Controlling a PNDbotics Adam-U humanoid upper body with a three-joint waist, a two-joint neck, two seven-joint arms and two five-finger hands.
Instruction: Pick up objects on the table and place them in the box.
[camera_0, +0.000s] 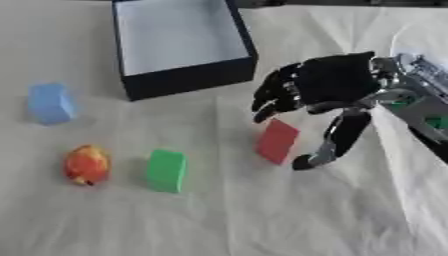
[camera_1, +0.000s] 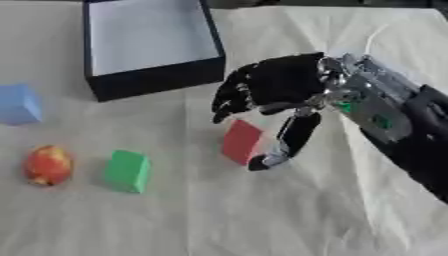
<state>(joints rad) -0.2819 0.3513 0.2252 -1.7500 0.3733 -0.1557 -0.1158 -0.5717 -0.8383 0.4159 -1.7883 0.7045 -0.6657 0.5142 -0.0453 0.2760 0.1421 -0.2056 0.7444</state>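
A red block (camera_0: 277, 141) lies askew on the white cloth, right of centre. My right hand (camera_0: 332, 80) comes in from the right and hovers over it. Its bent fingers (camera_0: 267, 105) hang just past the block's far end, and the thumb (camera_0: 337, 137) reaches down along its right edge, its tip at the near corner. The hand brackets the block without closing on it. The dark blue box (camera_0: 188, 77) with a white inside stands open at the back. A green block (camera_0: 166, 170), an orange-red rounded object (camera_0: 87, 164) and a light blue block (camera_0: 50, 103) lie to the left.
The cloth (camera_0: 262, 220) covers the whole table, with folds near the right edge. The box's front wall stands close behind the hand's fingers.
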